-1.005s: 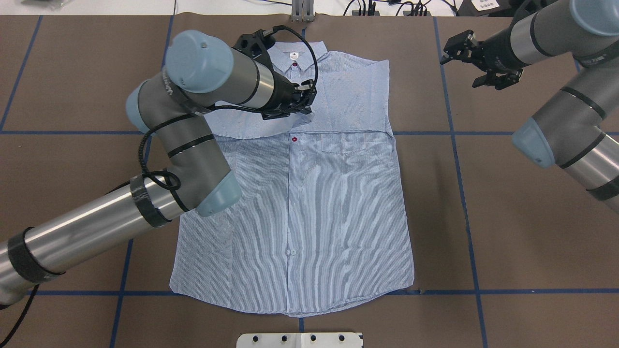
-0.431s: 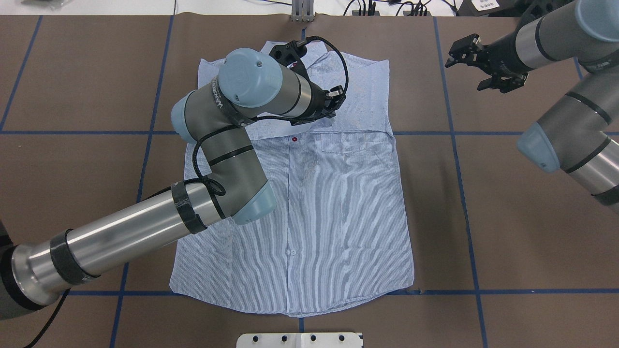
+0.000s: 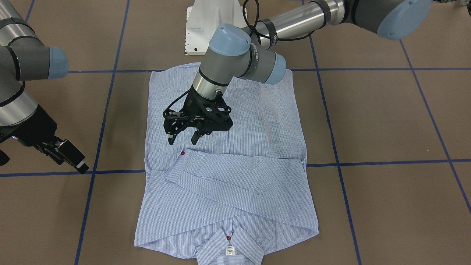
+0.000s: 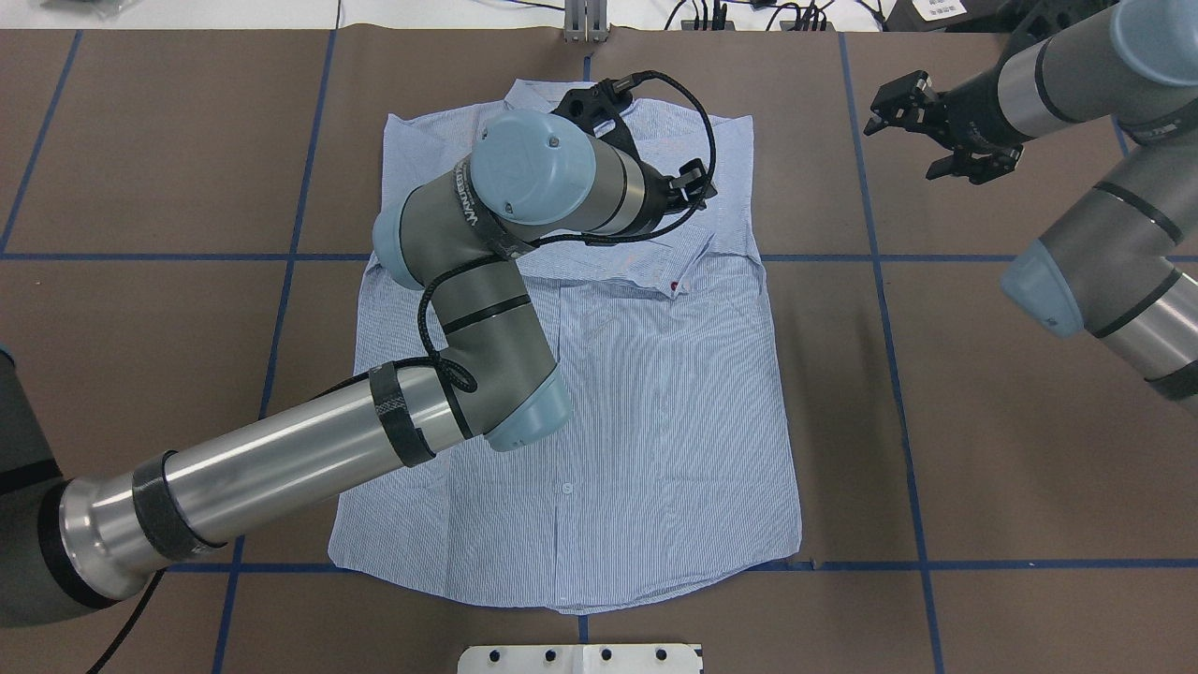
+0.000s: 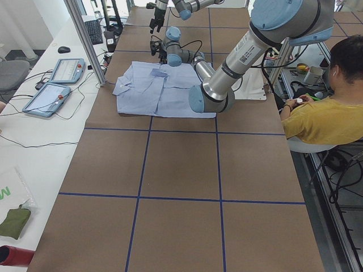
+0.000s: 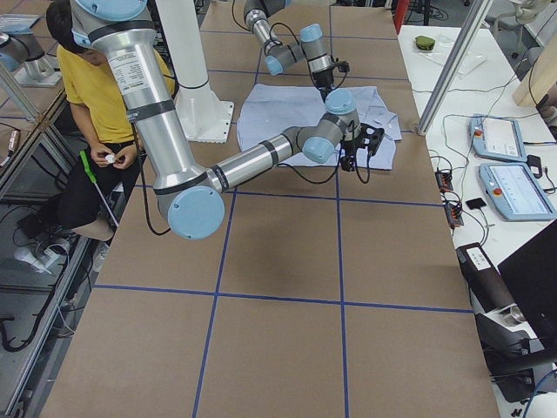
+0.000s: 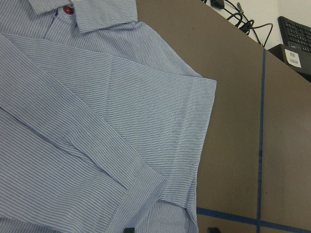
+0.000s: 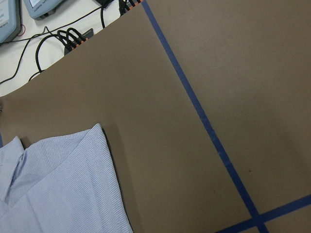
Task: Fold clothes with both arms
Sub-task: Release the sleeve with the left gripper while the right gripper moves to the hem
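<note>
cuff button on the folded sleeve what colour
The cuff button is dark red, clearest in the front-facing view.

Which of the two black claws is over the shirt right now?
The left gripper, on the arm stretched across the shirt. It hangs open near the folded sleeve's cuff. The right gripper is off to the side, over the brown table.

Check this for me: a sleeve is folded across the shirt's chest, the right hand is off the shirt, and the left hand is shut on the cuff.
Wrong on one point: the left hand is open, not shut on the cuff; the exterior front-facing view shows its fingers spread, gripping nothing. The sleeve and right hand are as stated.
</note>
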Available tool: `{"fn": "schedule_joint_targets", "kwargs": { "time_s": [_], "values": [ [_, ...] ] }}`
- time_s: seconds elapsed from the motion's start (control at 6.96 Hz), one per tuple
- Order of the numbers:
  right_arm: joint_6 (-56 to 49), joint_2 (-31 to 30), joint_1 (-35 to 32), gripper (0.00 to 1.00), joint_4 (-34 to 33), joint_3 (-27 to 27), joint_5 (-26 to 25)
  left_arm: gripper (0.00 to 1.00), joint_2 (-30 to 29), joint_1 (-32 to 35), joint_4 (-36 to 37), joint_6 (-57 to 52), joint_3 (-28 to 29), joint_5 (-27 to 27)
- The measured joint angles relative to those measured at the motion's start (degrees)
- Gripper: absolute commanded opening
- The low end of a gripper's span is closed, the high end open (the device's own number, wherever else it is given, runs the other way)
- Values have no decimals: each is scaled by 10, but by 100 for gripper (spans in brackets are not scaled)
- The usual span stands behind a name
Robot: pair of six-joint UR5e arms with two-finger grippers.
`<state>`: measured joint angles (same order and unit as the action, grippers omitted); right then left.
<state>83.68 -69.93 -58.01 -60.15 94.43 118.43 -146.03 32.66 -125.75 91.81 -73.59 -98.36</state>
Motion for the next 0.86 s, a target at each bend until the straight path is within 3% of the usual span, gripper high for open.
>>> {"fn": "schedule_joint_targets", "kwargs": {
  "time_s": [0.14, 0.43, 0.72, 0.86],
  "values": [
    [21, -4, 18, 100, 0, 8, -14, 98, 23, 0, 3, -1, -33, -2],
    [92, -19, 114, 100, -48, 66, -104, 96, 121, 4, 5, -8, -155, -22],
    [206, -28, 255, 96, -220, 178, -224, 96, 201, 18, 6, -41, -230, -39],
    [313, -42, 342, 96, -270, 225, -290, 95, 224, 29, 5, -64, -243, -45]
  ]
}}
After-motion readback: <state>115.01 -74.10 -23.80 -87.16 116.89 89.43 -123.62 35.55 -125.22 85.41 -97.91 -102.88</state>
